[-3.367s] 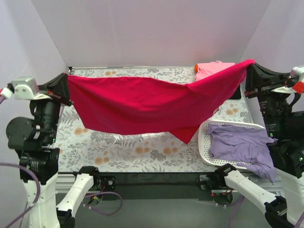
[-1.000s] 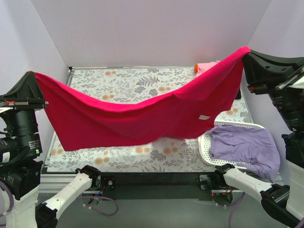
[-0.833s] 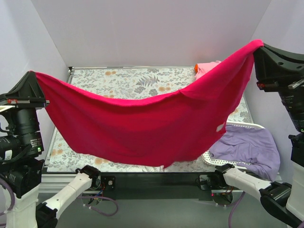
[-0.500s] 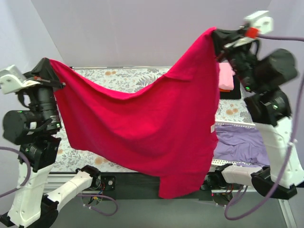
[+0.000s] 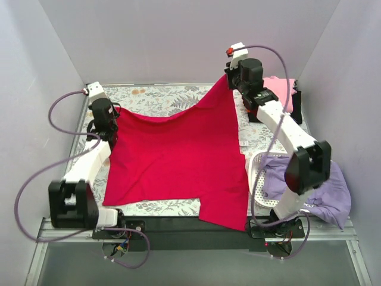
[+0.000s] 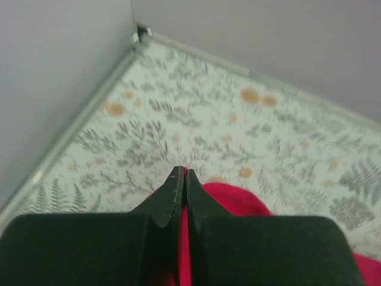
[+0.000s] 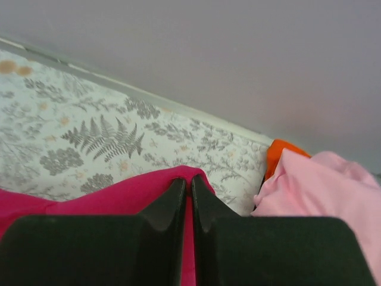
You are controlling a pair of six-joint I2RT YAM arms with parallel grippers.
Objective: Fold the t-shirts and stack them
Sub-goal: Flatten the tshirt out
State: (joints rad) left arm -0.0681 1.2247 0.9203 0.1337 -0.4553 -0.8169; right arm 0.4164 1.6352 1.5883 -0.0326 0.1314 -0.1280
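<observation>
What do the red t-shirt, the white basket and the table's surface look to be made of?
Red t-shirt: soft matte knit cloth, probably cotton; it drapes and wrinkles.
Basket: white rigid plastic, judging by its perforated wall.
Table cover: matte sheet printed with ferns and flowers; fabric or vinyl, unclear.

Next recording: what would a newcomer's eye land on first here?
The large crimson-red t-shirt spread over the floral table, one flap hanging past the near edge. The left tool and right tool, both shut, each pinch a far corner. At right, a lavender t-shirt spills from the white basket.
</observation>
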